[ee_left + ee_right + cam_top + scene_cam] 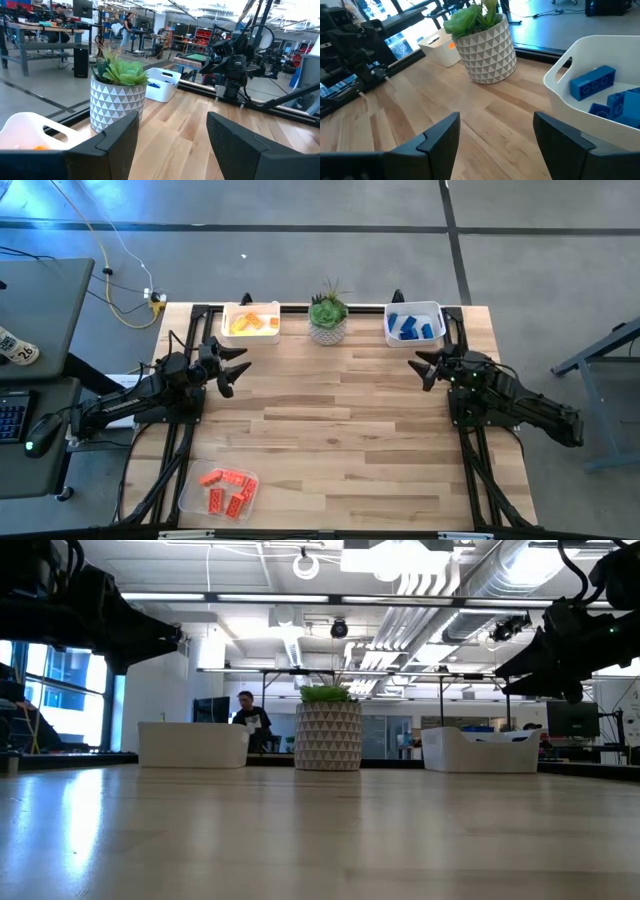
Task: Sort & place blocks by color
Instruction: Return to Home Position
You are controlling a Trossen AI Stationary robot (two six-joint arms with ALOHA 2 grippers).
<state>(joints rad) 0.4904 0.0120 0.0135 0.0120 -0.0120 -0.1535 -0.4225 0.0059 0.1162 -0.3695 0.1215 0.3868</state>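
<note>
Blue blocks (412, 326) lie in a white tray (437, 314) at the far right; they also show in the right wrist view (600, 90). Yellow-orange blocks (250, 324) fill a white tray (228, 314) at the far left. Red-orange blocks (226, 488) lie in a clear tray (192, 492) at the near left. My left gripper (238, 365) stands open above the table's left side, near the yellow tray. My right gripper (424, 367) stands open at the right, just short of the blue tray. Neither holds anything.
A green potted plant in a white patterned pot (328, 318) stands at the far edge between the two white trays. The middle of the wooden table (340, 430) is bare. Black frame rails (185, 450) run along the left and right sides.
</note>
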